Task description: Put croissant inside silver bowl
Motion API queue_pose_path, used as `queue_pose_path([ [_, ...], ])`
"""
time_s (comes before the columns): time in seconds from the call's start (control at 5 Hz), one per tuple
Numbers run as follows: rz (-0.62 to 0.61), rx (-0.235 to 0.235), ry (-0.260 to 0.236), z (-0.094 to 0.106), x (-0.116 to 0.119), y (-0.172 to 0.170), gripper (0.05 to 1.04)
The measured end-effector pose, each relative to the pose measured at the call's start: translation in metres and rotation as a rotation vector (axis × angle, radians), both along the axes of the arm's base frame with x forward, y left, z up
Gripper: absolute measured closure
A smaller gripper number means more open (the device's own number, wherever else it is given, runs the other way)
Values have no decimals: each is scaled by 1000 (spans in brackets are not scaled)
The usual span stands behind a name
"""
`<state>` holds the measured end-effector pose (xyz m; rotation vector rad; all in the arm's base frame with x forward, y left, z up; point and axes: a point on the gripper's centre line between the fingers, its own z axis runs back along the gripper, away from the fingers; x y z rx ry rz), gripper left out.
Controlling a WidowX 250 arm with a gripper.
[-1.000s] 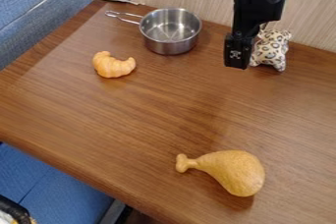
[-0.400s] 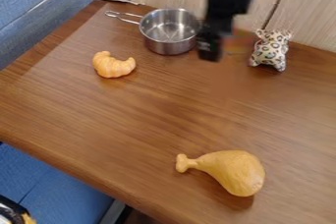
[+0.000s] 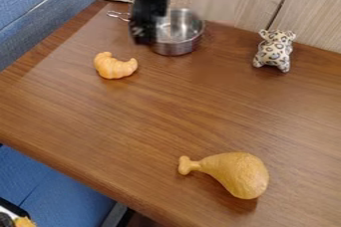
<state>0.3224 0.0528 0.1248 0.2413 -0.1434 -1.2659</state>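
The black gripper [image 3: 143,36] has swung across from the right of the wire-handled silver bowl [image 3: 177,48] to cover part of its left side in view (whether it is wide or narrow, I cannot tell). The toy croissant [image 3: 114,66] lies outside the bowl, near its lower left, with the spotted toy animal [image 3: 273,52] to its right and the toy drumstick [image 3: 240,173] well below.

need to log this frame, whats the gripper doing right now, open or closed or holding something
Black two-finger gripper: in front of the shiny silver metal bowl; not holding anything; whether open or closed cannot be told.
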Motion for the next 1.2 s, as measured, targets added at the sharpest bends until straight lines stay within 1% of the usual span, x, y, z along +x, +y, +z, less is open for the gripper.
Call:
queue_pose_path([
  [0.2,205,10,45,-21,-15,40,83],
  [0.4,284,34,124,-52,-19,49,83],
  [0.6,359,83,157,-69,-20,59,83],
  [0.8,320,112,201,-79,-18,53,143],
  [1.0,294,135,209,-81,-17,51,390],
  [1.2,295,144,208,-81,-16,51,414],
])
